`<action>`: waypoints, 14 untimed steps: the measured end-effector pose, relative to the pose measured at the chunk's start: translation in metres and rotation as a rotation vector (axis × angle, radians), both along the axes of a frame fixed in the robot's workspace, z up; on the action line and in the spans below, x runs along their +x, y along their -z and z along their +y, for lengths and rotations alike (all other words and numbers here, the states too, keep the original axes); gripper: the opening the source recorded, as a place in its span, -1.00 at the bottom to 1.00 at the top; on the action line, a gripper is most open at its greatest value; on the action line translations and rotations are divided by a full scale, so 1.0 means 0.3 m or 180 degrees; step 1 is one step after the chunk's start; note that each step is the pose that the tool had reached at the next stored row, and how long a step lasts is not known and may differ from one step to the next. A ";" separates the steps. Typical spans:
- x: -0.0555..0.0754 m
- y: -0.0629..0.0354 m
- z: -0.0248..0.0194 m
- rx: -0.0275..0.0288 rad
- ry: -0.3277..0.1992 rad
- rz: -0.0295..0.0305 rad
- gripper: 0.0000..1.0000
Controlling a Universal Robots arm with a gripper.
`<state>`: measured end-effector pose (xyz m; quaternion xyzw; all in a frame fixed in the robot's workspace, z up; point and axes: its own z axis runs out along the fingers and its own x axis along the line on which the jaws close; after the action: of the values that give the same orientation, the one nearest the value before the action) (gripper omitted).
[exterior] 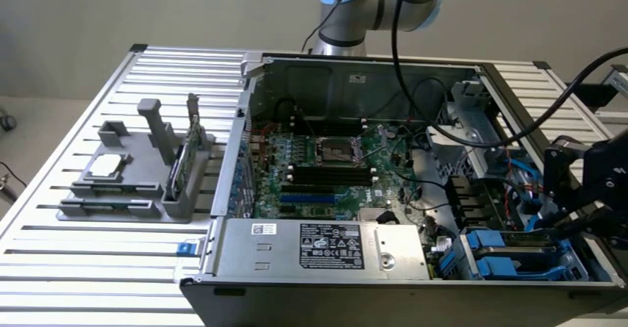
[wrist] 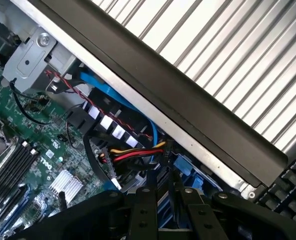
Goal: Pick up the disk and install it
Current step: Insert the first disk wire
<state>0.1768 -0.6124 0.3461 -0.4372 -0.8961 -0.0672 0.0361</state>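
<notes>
The disk [exterior: 515, 248], silver-grey in a blue plastic carrier, lies low in the drive bay at the front corner of the open computer case [exterior: 343, 84], on the exterior view's right. My gripper [exterior: 566, 223] reaches down at the disk's end nearest the case wall. In the wrist view, the black fingers [wrist: 143, 210] stand close together, and the blue carrier of the disk [wrist: 190, 172] shows between and just beyond their tips. My gripper [wrist: 161, 176] looks shut on that blue edge. Only the disk's end near the case wall is hidden under the fingers.
The motherboard [exterior: 329, 162] fills the case floor, with the power supply [exterior: 324, 246] at the front. Red, yellow and black cables [wrist: 133, 152] and a blue cable [wrist: 108, 92] run beside the bay. A grey holder [exterior: 132, 180] with a chip and a green card stands on the slatted table at the exterior view's left.
</notes>
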 end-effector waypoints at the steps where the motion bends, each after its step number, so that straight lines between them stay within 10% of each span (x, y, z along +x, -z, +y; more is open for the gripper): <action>1: 0.001 0.003 0.000 0.0002 0.0025 0.0000 -0.51; 14: 0.006 0.007 0.000 0.0005 0.0135 0.0000 -0.51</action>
<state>0.1786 -0.6123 0.3440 -0.4562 -0.8865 -0.0687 0.0350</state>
